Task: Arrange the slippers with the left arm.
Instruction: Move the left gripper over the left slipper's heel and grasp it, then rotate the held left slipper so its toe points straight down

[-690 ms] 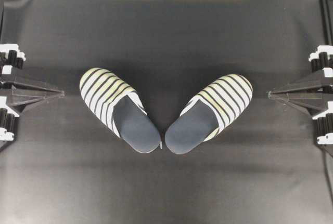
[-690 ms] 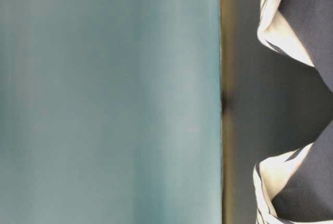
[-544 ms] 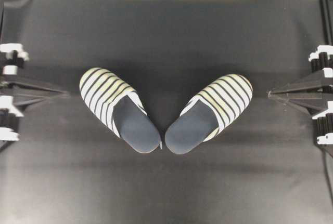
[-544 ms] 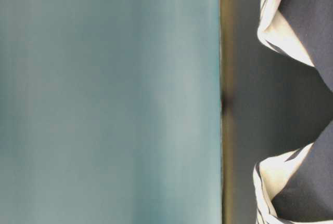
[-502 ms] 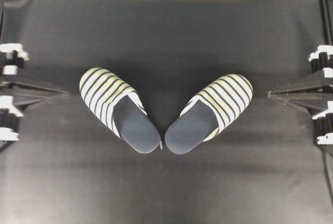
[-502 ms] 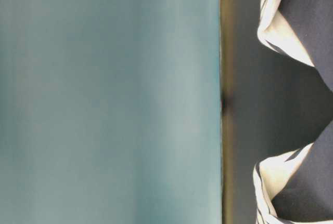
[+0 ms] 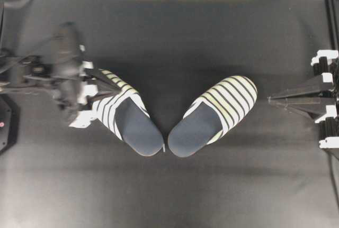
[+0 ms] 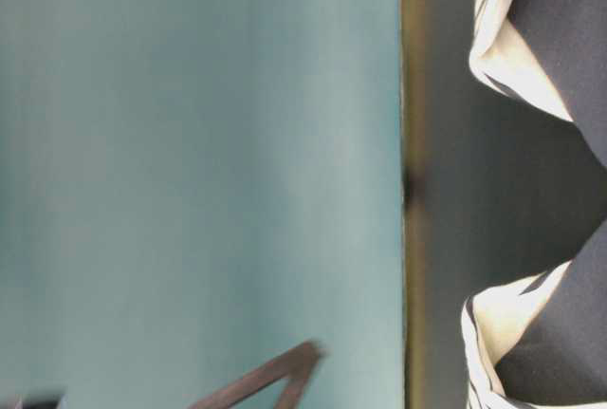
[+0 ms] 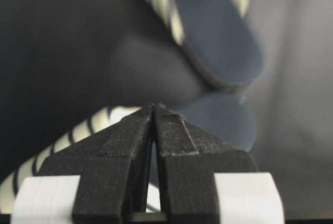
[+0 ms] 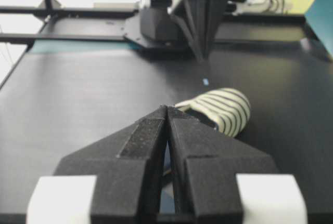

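left arm (image 7: 58, 72): black, blurred, thin dark cables at frame's left edge | left gripper (image 9: 154, 110): matte black wedge fingers, grainy texture, white blocks at base | right gripper (image 10: 167, 114): same black pointed wedge, white clips at lower corners

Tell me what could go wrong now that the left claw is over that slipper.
1. The left claw is shut above the toe of the near slipper; coming down shut, it might push the slipper rather than grip it.
2. The heels almost meet, so a shove could knock the other slipper askew.
3. The right claw is parked to the side and looks harmless.
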